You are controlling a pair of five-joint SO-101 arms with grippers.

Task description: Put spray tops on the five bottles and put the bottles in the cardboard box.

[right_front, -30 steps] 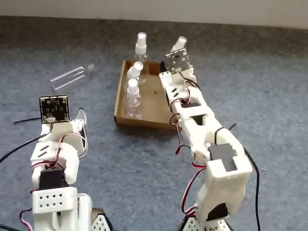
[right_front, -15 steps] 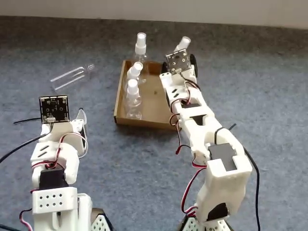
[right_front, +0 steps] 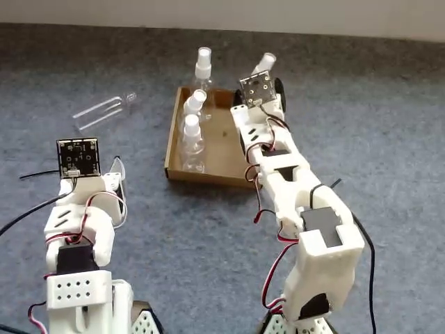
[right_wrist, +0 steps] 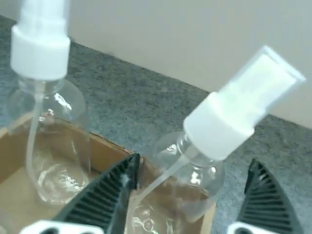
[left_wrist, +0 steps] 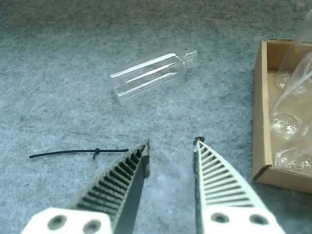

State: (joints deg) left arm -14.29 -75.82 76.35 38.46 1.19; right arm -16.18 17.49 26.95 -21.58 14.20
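On the left, the left gripper [left_wrist: 170, 144] hangs over the grey fuzzy surface [right_front: 389, 125]. Its jaws are spread apart with nothing between them. A thin black tie [left_wrist: 78, 154] lies on the surface just beside one jaw. Past the jaws, a clear plastic bottle with no top [left_wrist: 151, 75] lies on its side. It is well apart from the flat brown cardboard box [right_front: 170, 147]. Two clear bottles with white spray tops stand in the box, near its left wall: the near bottle [right_front: 192, 142] and the middle bottle [right_front: 194, 104]. A third clear bottle with a white spray top [right_front: 203, 69] stands at the far edge of the box; I cannot tell if it is inside. To the right, at the box's far right corner, a tilted clear bottle with a white spray top [right_wrist: 229, 122] sits between the jaws of the right gripper [right_wrist: 195, 163]. Those jaws are spread wide, one on each side, and do not pinch it.
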